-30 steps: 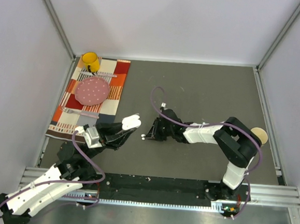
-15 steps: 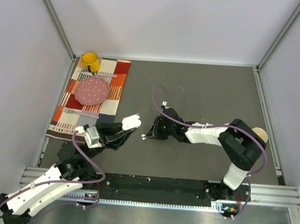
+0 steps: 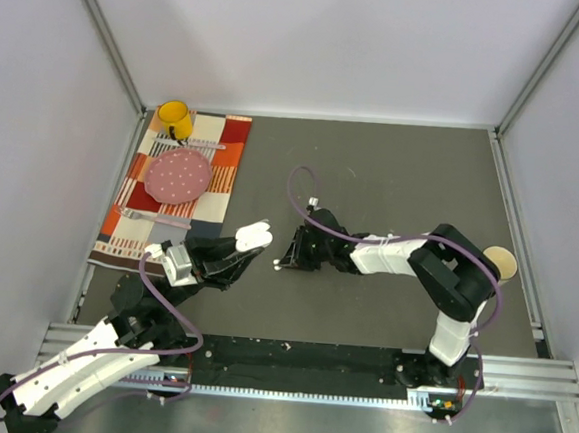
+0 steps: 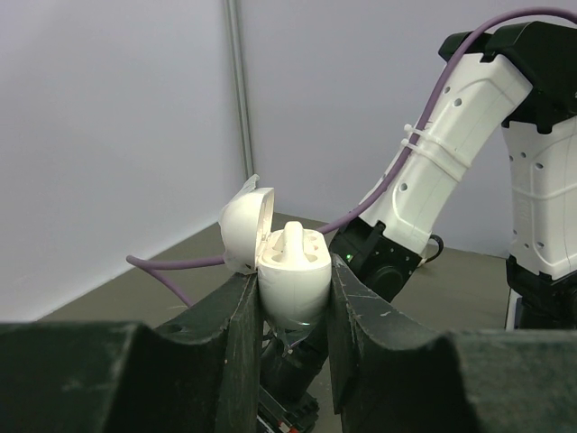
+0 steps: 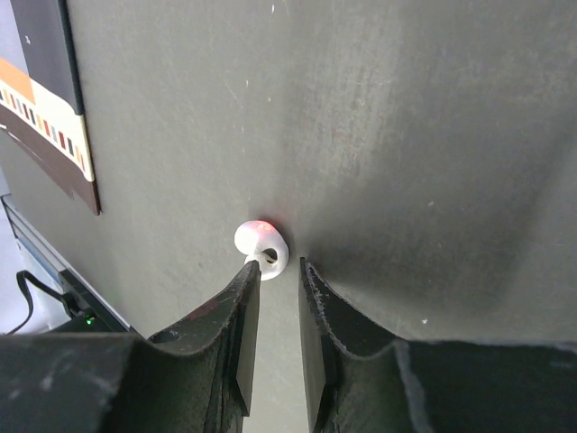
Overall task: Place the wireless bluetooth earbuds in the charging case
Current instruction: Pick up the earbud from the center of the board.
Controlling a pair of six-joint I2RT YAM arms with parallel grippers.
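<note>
My left gripper [image 3: 234, 254] is shut on the white charging case [image 3: 254, 237] and holds it above the table with the lid open. In the left wrist view the case [image 4: 293, 275] sits between my fingers [image 4: 236, 316], with one white earbud [image 4: 294, 238] standing in it and the lid [image 4: 244, 225] tipped back to the left. A second earbud [image 5: 262, 245] lies on the dark table, also seen in the top view [image 3: 277, 266]. My right gripper [image 5: 276, 268] is low over the table, narrowly open, with its left fingertip touching this earbud.
A striped cloth [image 3: 225, 171] at the back left carries a pink plate [image 3: 178, 175], a yellow mug [image 3: 174, 119] and cutlery. A round beige object [image 3: 502, 261] lies behind the right arm's elbow. Metal frame posts border the table.
My right gripper has shifted slightly left toward the earbud on the table. The left gripper and the case have not moved.
</note>
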